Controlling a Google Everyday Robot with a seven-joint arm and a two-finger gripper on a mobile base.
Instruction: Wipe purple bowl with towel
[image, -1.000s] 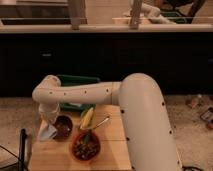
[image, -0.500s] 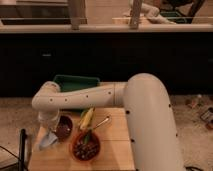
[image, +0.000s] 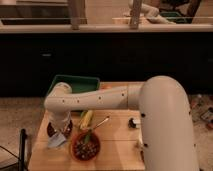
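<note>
The purple bowl (image: 51, 129) sits at the left of the wooden table (image: 117, 150), partly hidden behind my gripper. My gripper (image: 62, 131) points down over the bowl's middle, at the end of the white arm (image: 95, 99) that reaches in from the right. It is shut on the towel (image: 56, 141), a pale creased cloth that hangs below it over the bowl's front rim.
An orange-brown bowl (image: 86, 145) with speckled contents stands just right of the towel. A yellow item (image: 86, 119) and a spoon (image: 101, 122) lie behind it. A green tray (image: 75, 83) sits at the back. A small dark object (image: 132, 122) lies to the right.
The arm has swung slightly right. The towel has moved with the gripper, toward the bowl's front edge.
</note>
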